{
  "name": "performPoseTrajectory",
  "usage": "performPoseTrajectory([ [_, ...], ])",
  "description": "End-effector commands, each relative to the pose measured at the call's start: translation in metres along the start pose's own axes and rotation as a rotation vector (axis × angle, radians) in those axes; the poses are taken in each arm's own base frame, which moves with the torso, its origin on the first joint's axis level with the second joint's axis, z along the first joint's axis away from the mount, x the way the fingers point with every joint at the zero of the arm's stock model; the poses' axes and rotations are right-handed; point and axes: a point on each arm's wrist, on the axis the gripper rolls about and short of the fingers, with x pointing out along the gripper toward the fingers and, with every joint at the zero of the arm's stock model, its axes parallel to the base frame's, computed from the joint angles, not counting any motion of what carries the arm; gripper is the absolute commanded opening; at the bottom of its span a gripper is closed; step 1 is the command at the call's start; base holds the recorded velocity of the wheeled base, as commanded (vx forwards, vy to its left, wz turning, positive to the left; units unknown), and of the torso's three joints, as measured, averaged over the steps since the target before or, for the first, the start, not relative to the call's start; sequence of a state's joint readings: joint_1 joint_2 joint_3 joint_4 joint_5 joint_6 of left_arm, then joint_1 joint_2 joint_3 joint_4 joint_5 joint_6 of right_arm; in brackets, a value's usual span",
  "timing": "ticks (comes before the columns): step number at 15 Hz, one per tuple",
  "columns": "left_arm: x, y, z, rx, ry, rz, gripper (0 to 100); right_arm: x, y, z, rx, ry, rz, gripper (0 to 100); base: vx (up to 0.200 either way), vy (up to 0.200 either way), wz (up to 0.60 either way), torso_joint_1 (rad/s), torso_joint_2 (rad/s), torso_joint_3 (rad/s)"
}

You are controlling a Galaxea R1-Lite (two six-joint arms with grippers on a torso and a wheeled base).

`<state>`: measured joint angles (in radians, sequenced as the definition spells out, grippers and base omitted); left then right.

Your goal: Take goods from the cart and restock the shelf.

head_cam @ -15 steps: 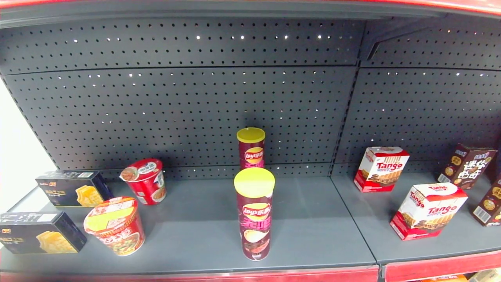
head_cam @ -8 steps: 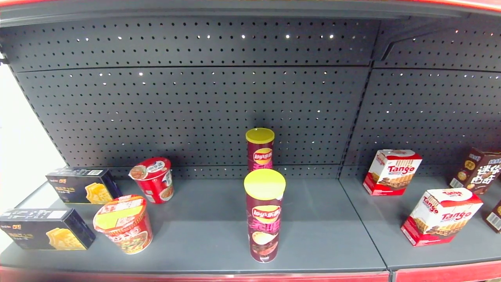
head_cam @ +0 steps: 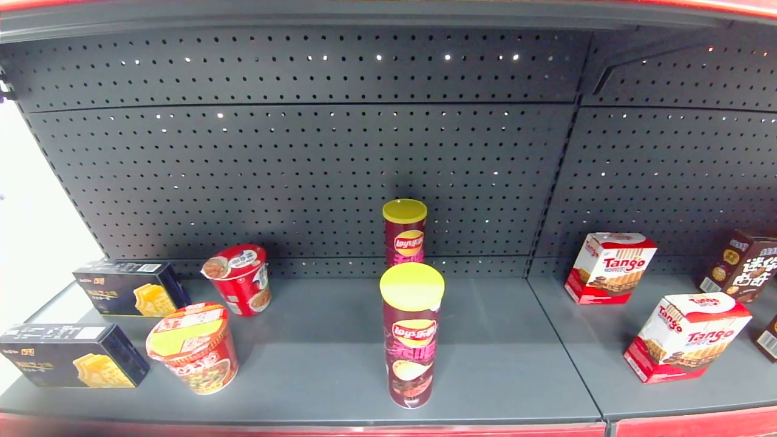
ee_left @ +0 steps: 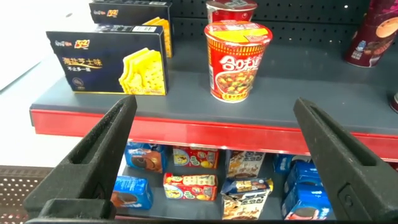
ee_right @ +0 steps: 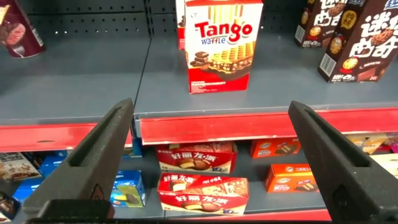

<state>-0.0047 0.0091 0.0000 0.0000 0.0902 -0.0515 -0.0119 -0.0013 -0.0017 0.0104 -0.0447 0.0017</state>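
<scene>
On the grey shelf (head_cam: pixel 498 358) stand two chip cans, one at the front (head_cam: pixel 411 337) and one at the back (head_cam: pixel 404 232). Left of them are two red noodle cups (head_cam: pixel 194 349) (head_cam: pixel 238 279) and two dark cracker boxes (head_cam: pixel 73 355) (head_cam: pixel 130 288). Two red-and-white wafer boxes (head_cam: pixel 610 267) (head_cam: pixel 689 337) sit on the right section. My left gripper (ee_left: pixel 214 168) is open with nothing between its fingers, low before the shelf's front edge near a noodle cup (ee_left: pixel 238 60). My right gripper (ee_right: pixel 211 165) is open and bare too, low in front of a wafer box (ee_right: pixel 222 43).
Dark brown boxes (head_cam: pixel 737 267) stand at the far right of the shelf. A lower shelf holds several snack boxes (ee_right: pixel 202 193) (ee_left: pixel 189 186). A red lip (ee_left: pixel 205 130) runs along the shelf front. Bare shelf floor lies between the chip cans and the wafer boxes.
The head camera has panned left, so the whole shelf scene slid right in the picture. The goods on the shelf have not moved.
</scene>
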Motion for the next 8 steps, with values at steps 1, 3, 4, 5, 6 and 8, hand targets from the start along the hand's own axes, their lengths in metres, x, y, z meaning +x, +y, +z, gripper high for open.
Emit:
performPoseTrajectory([
  [1,0.0000,0.0000,0.0000,-0.001,0.000,0.000,100,0.0001,0.0000,0.0000,0.000,0.002,0.000,100,0.000,0.000,0.00,0.000,0.00,0.000],
  [3,0.0001,0.0000,0.0000,0.001,0.001,0.002,100,0.0001,0.0000,0.0000,0.000,0.002,0.000,100,0.000,0.000,0.00,0.000,0.00,0.000],
  [4,-0.0001,0.0000,0.0004,-0.001,-0.001,0.000,100,0.0001,0.0000,0.0000,0.000,0.002,0.000,100,0.000,0.000,0.00,0.000,0.00,0.000],
  [5,-0.0001,0.0000,0.0004,-0.002,-0.002,0.002,100,0.0001,0.0000,0.0000,0.000,0.002,0.000,100,0.000,0.200,0.00,0.002,0.00,0.012],
  [6,-0.0001,0.0001,0.0004,-0.002,-0.002,0.005,100,0.0001,0.0000,0.0000,0.000,0.002,0.000,100,0.000,0.200,0.00,-0.002,0.00,-0.002],
  [8,-0.0001,0.0000,0.0004,-0.001,-0.002,0.002,100,0.0001,0.0000,0.0000,0.000,0.002,0.000,100,0.000,0.000,0.00,0.000,0.00,0.000],
])
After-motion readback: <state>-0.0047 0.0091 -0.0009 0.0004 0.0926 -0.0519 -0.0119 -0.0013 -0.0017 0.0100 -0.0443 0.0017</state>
